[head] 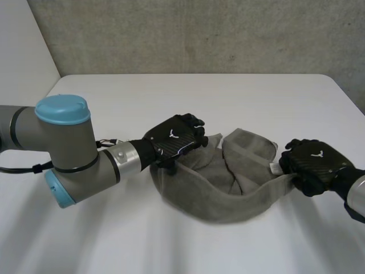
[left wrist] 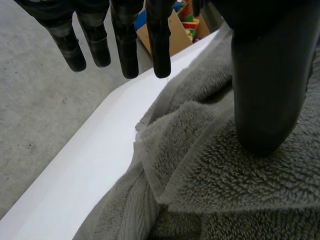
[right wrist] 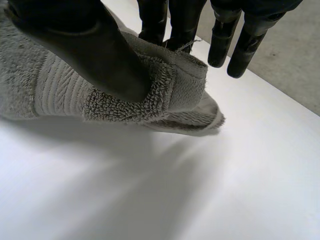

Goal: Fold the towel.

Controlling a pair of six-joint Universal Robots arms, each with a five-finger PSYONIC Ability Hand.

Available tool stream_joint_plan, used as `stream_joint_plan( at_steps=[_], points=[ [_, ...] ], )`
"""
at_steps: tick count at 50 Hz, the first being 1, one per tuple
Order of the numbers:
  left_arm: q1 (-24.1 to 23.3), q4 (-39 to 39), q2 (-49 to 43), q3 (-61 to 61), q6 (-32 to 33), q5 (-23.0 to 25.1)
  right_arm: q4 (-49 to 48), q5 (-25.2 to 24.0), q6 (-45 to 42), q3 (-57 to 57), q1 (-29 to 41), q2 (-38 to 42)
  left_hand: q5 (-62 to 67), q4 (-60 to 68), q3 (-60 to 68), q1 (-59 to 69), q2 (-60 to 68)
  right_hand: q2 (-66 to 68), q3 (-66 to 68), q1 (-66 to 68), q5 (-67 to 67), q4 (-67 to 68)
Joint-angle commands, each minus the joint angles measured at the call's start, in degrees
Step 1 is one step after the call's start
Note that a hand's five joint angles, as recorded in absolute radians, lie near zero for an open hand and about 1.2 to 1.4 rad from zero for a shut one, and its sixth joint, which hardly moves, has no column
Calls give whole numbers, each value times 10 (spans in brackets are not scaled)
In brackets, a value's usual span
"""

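- Left hand (head: 174, 140) is the biggest worry. In its wrist view the thumb (left wrist: 265, 100) presses down on the towel (head: 228, 182), while the fingers (left wrist: 125, 45) hang straight and clear of the cloth. It is released, not gripping. A pull from the other side would likely drag that end out from under the thumb, and the fold would lose its anchor.
- Right hand (head: 313, 162) is clenched on the towel's opposite end, its thumb (right wrist: 100, 55) pinching the hem against the fingers behind it. The pinch sits close to the very edge, so a quick lift could let the thick pile slip free.
- The towel lies crumpled on the tabletop (head: 171, 97) between the two hands. It is mounded up nearer the right hand and sags in a curved band on the side nearer the robot. Folding it like this would probably trap wrinkles and leave the edges out of line, so it looks as if it needs spreading flat first.
- I cannot tell whether the two hands sit on matching corners. If one is on a corner and the other partway along an edge, the fold would come out skewed.
- A loose layer of cloth droops below the right hand's pinch. It could tuck under and make a small stray crease.
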Motion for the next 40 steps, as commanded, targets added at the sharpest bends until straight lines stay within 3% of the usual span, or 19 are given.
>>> stream_joint_plan(
  at_steps=[1,10,18,40],
  points=[
    [1,3,-7,-2,15,0,16,-22,0,-11,-41,-4,15,-34,-29,-11,-1,53,-25,46,31,-44],
    [-1,1,-9,-10,16,3,16,-26,0,-25,-82,-4,29,-34,-29,3,13,53,-25,46,31,-44],
    [3,3,-8,-10,16,36,16,-29,-1,-39,-120,-4,22,-34,-29,-4,6,53,-25,46,31,-44],
    [8,23,-49,10,16,32,16,-27,-30,-30,-120,4,9,-34,-29,-17,-7,53,-25,46,31,-44]
  ],
)
